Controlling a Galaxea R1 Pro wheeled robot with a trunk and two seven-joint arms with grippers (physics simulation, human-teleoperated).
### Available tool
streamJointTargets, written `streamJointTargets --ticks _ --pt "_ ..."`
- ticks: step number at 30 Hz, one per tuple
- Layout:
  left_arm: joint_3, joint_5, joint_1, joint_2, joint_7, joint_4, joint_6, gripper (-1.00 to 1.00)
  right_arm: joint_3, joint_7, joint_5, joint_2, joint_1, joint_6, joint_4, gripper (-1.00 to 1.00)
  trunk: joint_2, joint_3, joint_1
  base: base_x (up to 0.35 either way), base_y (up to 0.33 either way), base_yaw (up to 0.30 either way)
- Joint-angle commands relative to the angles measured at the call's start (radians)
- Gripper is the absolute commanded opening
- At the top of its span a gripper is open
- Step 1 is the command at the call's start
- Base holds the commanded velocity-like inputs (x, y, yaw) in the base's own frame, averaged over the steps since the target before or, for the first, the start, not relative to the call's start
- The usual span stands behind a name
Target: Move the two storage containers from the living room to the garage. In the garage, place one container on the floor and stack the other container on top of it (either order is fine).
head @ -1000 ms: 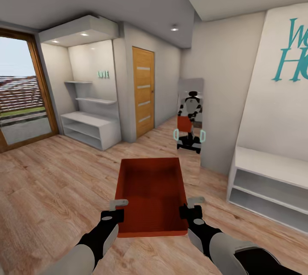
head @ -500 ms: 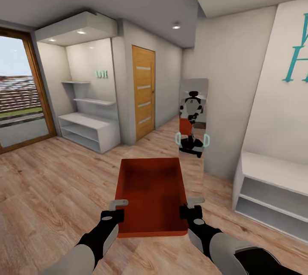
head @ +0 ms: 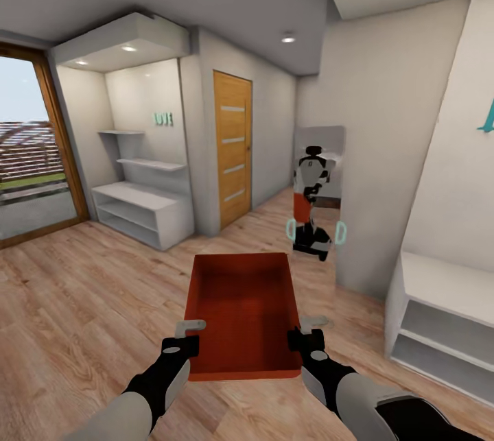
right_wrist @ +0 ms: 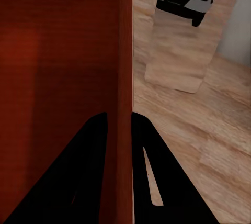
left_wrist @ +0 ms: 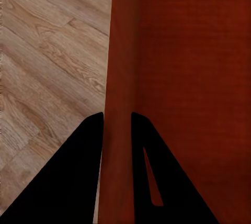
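One red-orange storage container hangs level in front of me over the light wood plank floor, open side up and empty. My left gripper is shut on its left wall, and the left wrist view shows that wall pinched between the black fingers. On the opposite side my right gripper is shut on the right wall, which runs between its fingers. I am in a wood-floored room with a glass door at the left.
A tall mirror leans on the wall ahead and reflects me with the container. A wooden door stands left of it beside a passage. White shelf units sit at the left and at the right. Open floor lies ahead.
The whole view has shifted: I have rolled forward and turned a little left, so the mirror and right wall slid right. The container and both grippers keep the same hold.
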Motion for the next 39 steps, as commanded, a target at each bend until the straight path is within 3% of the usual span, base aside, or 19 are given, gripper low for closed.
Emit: streamJointTargets --ticks 1,23,39 --pt "0.022 -0.024 -0.001 0.0 0.03 -0.006 -0.001 -1.0 -0.032 0.001 0.013 0.0 0.0 0.003 0.002 -1.0 -0.001 -0.001 0.001 0.322 0.0 0.222" --pt "0.022 -0.024 -0.001 0.0 0.03 -0.006 -0.001 -1.0 -0.032 0.001 0.013 0.001 0.0 0.003 0.002 -1.0 -0.001 -0.001 0.001 0.322 0.0 0.257" --pt "0.022 -0.024 -0.001 0.0 0.03 -0.007 -0.001 -1.0 -0.032 0.001 0.014 0.001 0.0 0.004 0.002 -1.0 -0.001 -0.001 0.001 0.322 0.0 0.017"
